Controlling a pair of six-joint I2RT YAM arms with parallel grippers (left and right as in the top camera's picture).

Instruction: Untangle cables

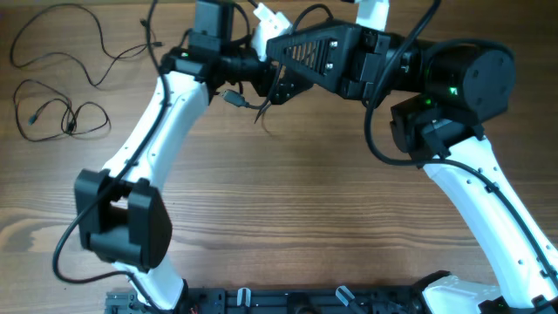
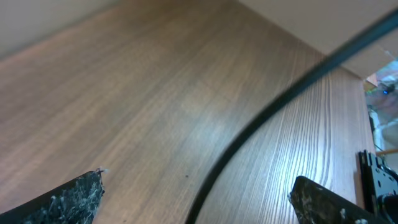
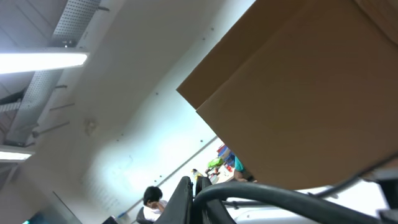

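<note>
Though the overhead view shows the cables lying in loose loops at the far left, one plug end dangles at far centre where the left gripper and right gripper meet, so one strand looks unfinished to me. In the left wrist view the fingers are spread wide, with a blurred black line crossing between them. The right wrist view looks up at a ceiling light, so I cannot tell how its jaws stand.

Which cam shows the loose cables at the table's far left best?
Overhead: the cables lie in open loops at the far left of the table. Left wrist shows only one blurred black line, unidentifiable. Right wrist points up at the ceiling; none there.
</note>
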